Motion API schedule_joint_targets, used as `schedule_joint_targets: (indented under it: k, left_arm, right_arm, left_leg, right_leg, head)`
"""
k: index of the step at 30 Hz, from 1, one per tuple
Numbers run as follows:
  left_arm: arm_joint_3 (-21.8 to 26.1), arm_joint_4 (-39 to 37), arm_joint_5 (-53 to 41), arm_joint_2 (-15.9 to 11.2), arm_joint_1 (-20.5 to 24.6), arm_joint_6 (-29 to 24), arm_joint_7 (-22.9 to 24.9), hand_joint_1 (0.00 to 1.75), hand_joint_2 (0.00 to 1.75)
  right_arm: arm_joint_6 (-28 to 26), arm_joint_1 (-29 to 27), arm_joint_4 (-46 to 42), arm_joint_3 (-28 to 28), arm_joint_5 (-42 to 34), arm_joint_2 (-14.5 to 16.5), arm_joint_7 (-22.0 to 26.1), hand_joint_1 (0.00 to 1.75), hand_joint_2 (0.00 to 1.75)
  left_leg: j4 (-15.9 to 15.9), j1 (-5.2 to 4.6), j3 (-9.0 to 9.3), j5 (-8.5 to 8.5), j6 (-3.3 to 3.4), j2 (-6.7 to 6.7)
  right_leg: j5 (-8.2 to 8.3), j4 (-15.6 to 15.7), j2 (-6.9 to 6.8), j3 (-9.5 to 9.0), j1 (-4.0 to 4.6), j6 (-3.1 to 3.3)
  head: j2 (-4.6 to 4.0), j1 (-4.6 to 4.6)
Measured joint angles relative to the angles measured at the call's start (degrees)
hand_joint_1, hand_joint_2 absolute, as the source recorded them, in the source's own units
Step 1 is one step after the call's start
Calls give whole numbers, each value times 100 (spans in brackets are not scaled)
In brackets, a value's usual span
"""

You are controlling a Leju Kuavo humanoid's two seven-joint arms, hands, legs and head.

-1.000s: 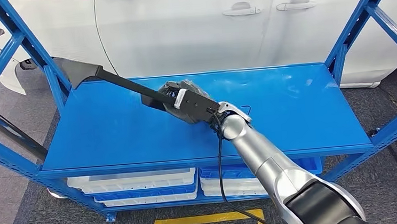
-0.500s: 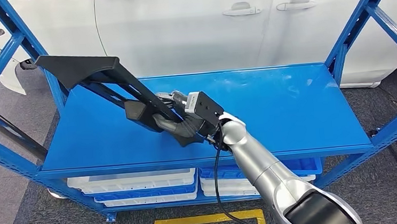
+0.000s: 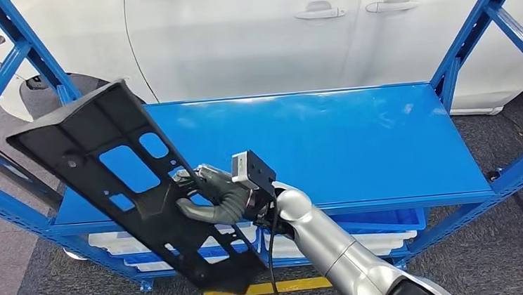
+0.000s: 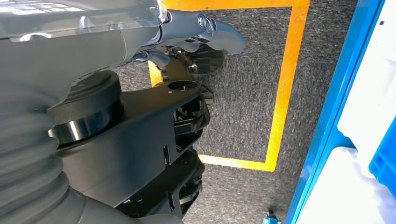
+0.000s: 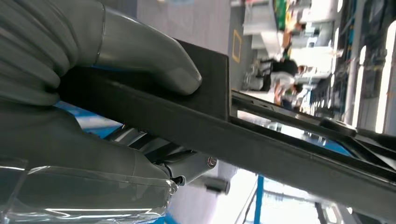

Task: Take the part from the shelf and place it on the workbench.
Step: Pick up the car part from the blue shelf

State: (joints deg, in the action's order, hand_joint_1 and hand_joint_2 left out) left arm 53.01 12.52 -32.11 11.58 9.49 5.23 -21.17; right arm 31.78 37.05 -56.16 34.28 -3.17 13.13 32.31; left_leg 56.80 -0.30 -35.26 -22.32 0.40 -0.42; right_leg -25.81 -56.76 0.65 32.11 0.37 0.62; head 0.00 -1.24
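The part (image 3: 74, 137) is a long black plastic panel with several cut-outs. It hangs tilted in front of the blue shelf's (image 3: 357, 140) left front edge, its broad face toward me. My right hand (image 3: 213, 197) grips it near the middle, fingers wrapped round a rib. In the right wrist view the thumb and fingers of the right hand (image 5: 51, 135) clamp the part's dark bar (image 5: 280, 149). My left hand (image 4: 196, 37) hangs over the floor with nothing in it.
A white car (image 3: 250, 36) stands behind the shelf. Blue slanted uprights (image 3: 475, 25) frame both ends. White bins (image 3: 104, 241) and blue bins (image 3: 391, 218) sit on the lower level. A yellow floor marking (image 3: 284, 286) lies below me. People (image 5: 280, 74) stand far off.
My right hand has drawn the part off the shelf top toward me and down to the left, turning it from edge-on to broad face up.
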Motion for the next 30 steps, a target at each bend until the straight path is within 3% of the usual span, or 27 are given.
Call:
schedule_joint_targets:
  k: [30]
  left_arm:
    - [8,0,20,0,-19,-96,15,0,175]
  right_arm:
    - [504,-293,-743,776,-1071,60,-273,175,175]
  left_leg:
    - [0,0,-12,-2,2,-1]
  right_leg:
    - [-3,1,-1,11,-2,-2]
  head:
    - [0,1]
